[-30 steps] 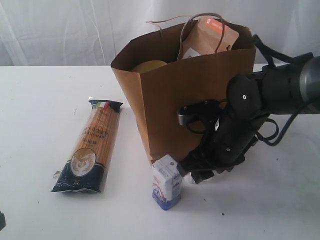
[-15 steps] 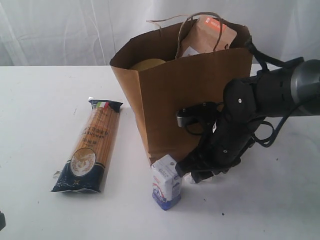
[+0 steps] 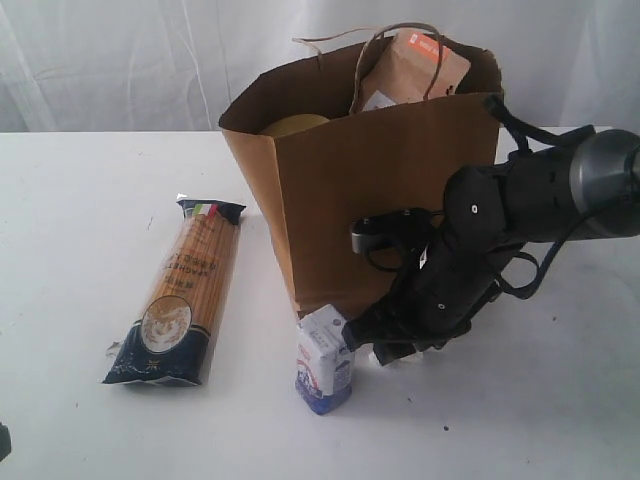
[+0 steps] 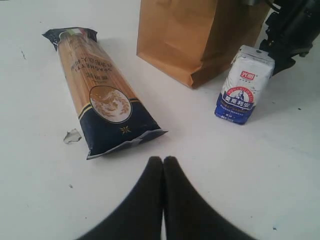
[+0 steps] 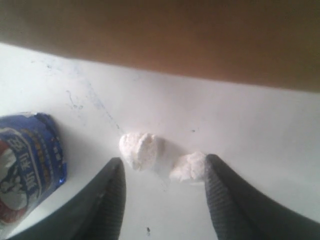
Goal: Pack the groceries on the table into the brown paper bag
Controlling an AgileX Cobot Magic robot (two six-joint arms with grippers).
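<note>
Right gripper (image 5: 165,161) low on table (image 3: 520,420) at foot of brown paper bag (image 3: 370,200); jaws part-spread, straddling small white lumps (image 5: 142,150), nothing clamped; likely pre-grasp alignment; small blue-white carton (image 3: 322,360) leans just beside; left gripper (image 4: 163,167) closed, empty, hovering near spaghetti packet (image 4: 97,95).

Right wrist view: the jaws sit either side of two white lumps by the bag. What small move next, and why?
Probably close the right gripper on the small white lumps: both lie on the table between its open jaws, beside the brown paper bag. The small blue-white carton is outside the jaws, so it should not be caught.
</note>
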